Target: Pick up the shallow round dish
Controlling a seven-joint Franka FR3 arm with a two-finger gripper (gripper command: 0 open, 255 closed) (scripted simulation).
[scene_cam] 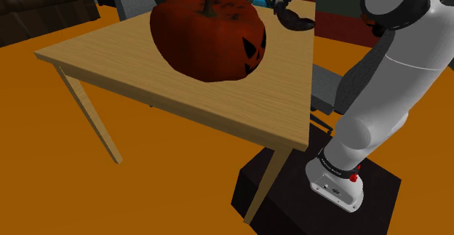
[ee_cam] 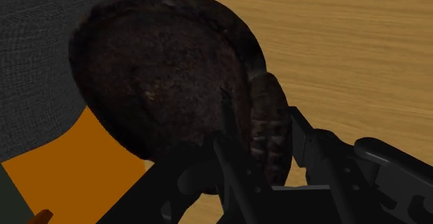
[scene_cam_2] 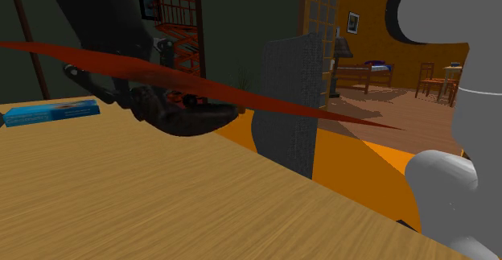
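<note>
Wrist view shows the gripper (ee_cam: 267, 143) pinching the dark dish (ee_cam: 159, 70) by its rim, likely the only part thin enough to clasp, so it hangs tilted over the table (ee_cam: 361, 42) edge.

The white Franka arm (scene_cam: 378, 102) rises from its base (scene_cam: 336, 181) at the shoulder view's lower right, folds at the upper right and reaches away to the left. At its far end the black gripper (scene_cam: 281, 1) hangs downward, its fingers (ee_cam: 309, 139) pinched on the rim of a dark round dish (ee_cam: 166, 70).
</note>
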